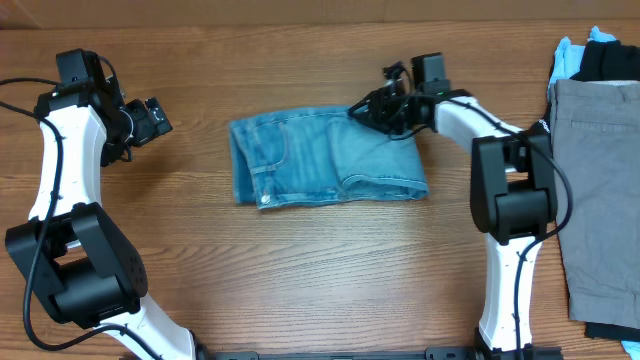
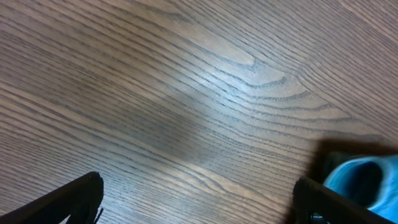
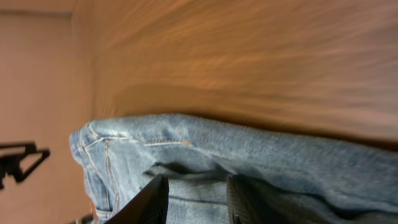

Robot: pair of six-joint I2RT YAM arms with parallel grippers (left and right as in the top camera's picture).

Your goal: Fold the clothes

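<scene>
Folded jeans lie flat mid-table, waist end toward 9 o'clock; small pale waist button at their 7 o'clock corner. Right gripper sits at the jeans' 1 o'clock corner, on the top edge; wrist view shows both fingers down on the denim, a narrow gap with cloth between them; can't tell if they pinch it or only rest on it. Left gripper is at 9 o'clock of the jeans, well apart from them, over bare wood; its fingers are spread wide with nothing between. Grey trousers lie along the 3 o'clock edge of the table; black garment at their 12 o'clock end, overlapping; sky-blue garment just beside the black one, on its 9 o'clock side.
</scene>
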